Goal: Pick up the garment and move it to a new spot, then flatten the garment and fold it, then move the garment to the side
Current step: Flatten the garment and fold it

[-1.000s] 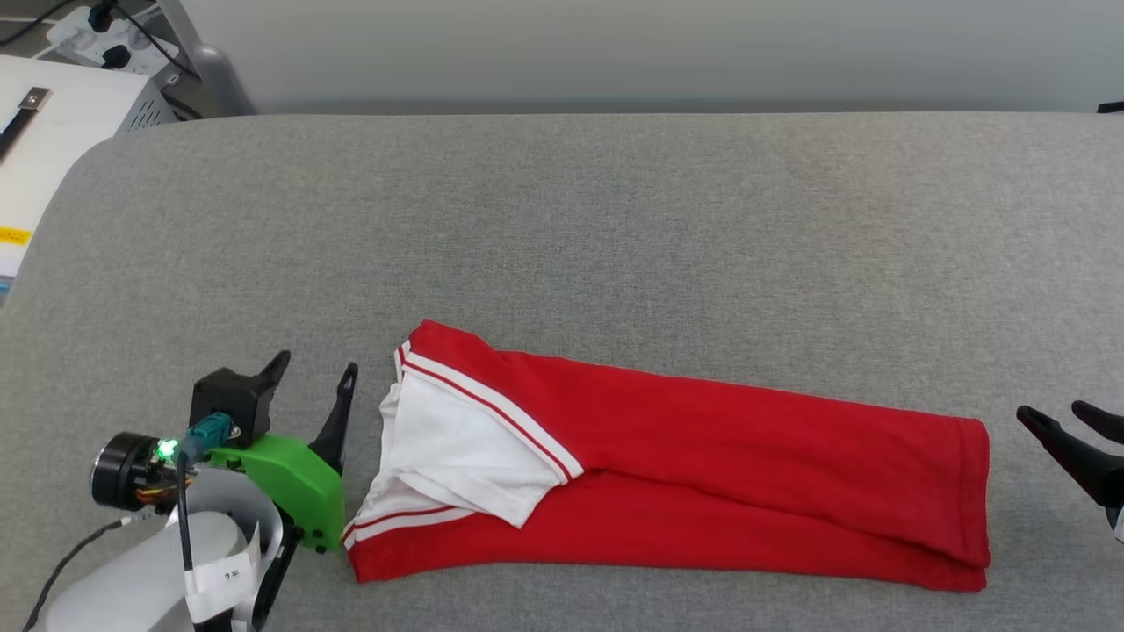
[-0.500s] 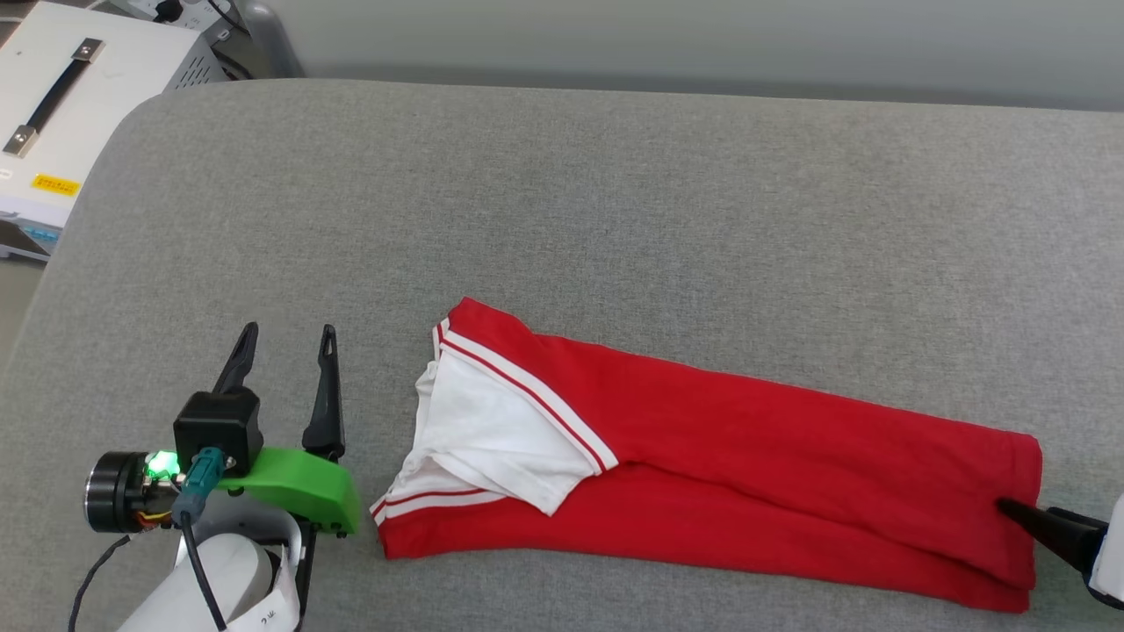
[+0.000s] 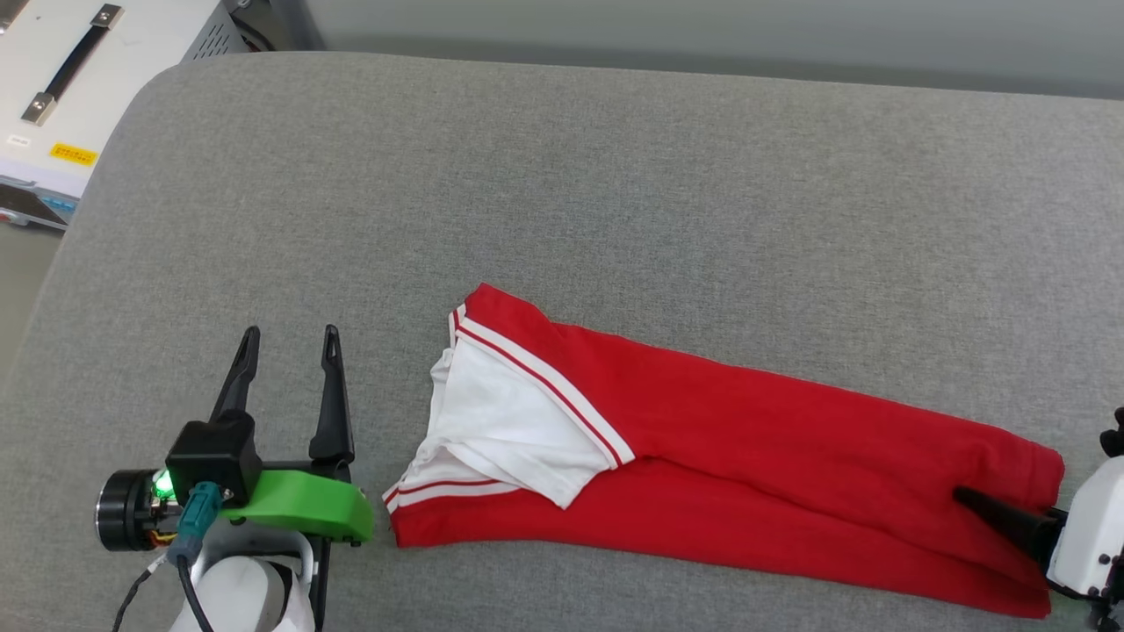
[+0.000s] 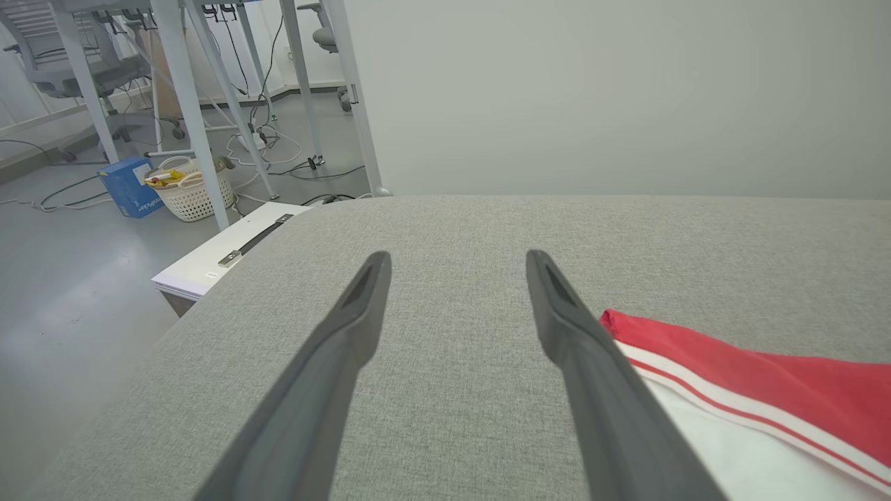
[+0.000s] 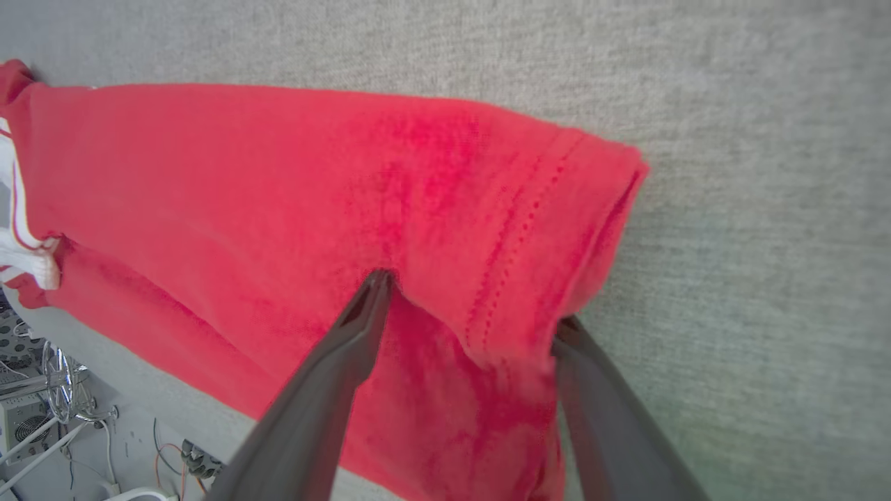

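**Fig. Head cam, both wrist cams: garment at rest, both tools wide.**

(a) Head cam. The garment [image 3: 773, 456] lies on the grey tabletop [image 3: 615, 175], folded lengthways into a long red strip. It runs from about mid-view to the R edge and slants a little nearer me toward the R. At its L end a white sleeve [image 3: 514, 430] w/ red-and-white striped trim [image 3: 544, 386] lies folded over the red body. Off the tabletop's far-L corner I see a white case [image 3: 70, 61] w/ a black handle.

(b) L tool [image 3: 290, 336]. It sits over bare tabletop just L of the sleeve end, fingers pointing away from me, w/ a gap btwn it and the cloth. Its jaws are spread fully and grip nothing. On the L wrist cam I see only grey surface btwn the two fingers, and the striped edge shows just beyond the R-hand finger.

(c) R tool [image 5: 472, 299]. It is at the garment's hem end, R side of the head view. On the R wrist cam, one finger [image 5: 334, 376] lies on top of the red cloth. The other finger [image 5: 612, 417] sits at the hem's outer edge, its tip partly hidden under the overhanging hem fold. The stitched hem [image 5: 515, 229] lies btwn them. The jaws stand wide apart, straddling the hem corner, and I don't see the cloth pinched.
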Controlling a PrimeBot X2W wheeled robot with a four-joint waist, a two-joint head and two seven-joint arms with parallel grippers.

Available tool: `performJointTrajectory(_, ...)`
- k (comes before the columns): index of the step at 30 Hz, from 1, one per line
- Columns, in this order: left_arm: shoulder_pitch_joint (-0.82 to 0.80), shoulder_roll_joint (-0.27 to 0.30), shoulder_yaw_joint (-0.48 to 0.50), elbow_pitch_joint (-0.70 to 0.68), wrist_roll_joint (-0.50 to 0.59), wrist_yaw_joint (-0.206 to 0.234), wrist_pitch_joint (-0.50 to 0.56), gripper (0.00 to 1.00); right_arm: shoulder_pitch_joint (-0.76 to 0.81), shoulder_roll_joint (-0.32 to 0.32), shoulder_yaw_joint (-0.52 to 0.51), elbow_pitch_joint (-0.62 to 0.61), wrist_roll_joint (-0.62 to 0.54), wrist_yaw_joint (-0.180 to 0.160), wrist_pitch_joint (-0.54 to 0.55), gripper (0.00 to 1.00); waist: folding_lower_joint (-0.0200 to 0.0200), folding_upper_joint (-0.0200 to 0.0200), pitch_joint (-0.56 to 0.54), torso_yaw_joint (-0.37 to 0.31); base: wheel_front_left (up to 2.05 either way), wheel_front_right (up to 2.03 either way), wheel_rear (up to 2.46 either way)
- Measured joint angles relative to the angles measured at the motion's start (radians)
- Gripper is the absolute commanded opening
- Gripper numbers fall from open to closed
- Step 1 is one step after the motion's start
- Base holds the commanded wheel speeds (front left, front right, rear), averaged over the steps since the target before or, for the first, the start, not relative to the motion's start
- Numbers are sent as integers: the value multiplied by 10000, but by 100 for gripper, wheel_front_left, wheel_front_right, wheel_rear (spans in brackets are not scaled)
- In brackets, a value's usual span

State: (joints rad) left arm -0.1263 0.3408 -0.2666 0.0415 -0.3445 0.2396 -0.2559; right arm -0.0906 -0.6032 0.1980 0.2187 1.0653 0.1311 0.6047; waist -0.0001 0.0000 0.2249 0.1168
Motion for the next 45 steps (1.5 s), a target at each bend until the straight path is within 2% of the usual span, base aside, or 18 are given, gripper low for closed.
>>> performJointTrajectory(6,282,-813,675,-8,836,-713,0,100,-198,-8,585,35,46,-8,-460,100,0,0,1,72,0,0,0)
performJointTrajectory(7,320,-953,748,-6,980,-830,0,100,-217,-19,677,46,48,-8,-560,82,0,0,-13,80,0,0,0)
performJointTrajectory(8,347,-1080,800,0,1126,-961,0,100,-225,-35,767,61,50,-6,-677,36,0,0,-30,87,0,0,0)
performJointTrajectory(9,368,-1175,832,13,1229,-1055,0,100,-233,-50,830,81,52,-6,-759,0,0,0,-45,92,0,0,0)
performJointTrajectory(14,460,-1632,1057,123,1770,-1465,0,100,-273,-276,1043,288,272,6,-1179,0,1,0,-183,88,0,0,0)
performJointTrajectory(19,640,-1825,1258,173,2161,-1714,0,100,-269,-606,1049,552,485,15,-1377,0,1,0,-369,23,0,0,0)
performJointTrajectory(29,907,-1983,1499,328,2677,-2015,0,100,-25,-1992,236,1419,311,13,-1605,0,1,0,-765,-156,0,0,0)
performJointTrajectory(36,1220,-2061,1641,453,2863,-2165,0,100,606,-2184,31,-571,949,6,-1197,0,1,0,-1068,-307,0,0,0)
performJointTrajectory(45,1249,-2128,1586,518,3078,-2284,0,100,615,-1524,407,-3030,966,6,-257,0,1,0,-1096,-255,0,0,0)
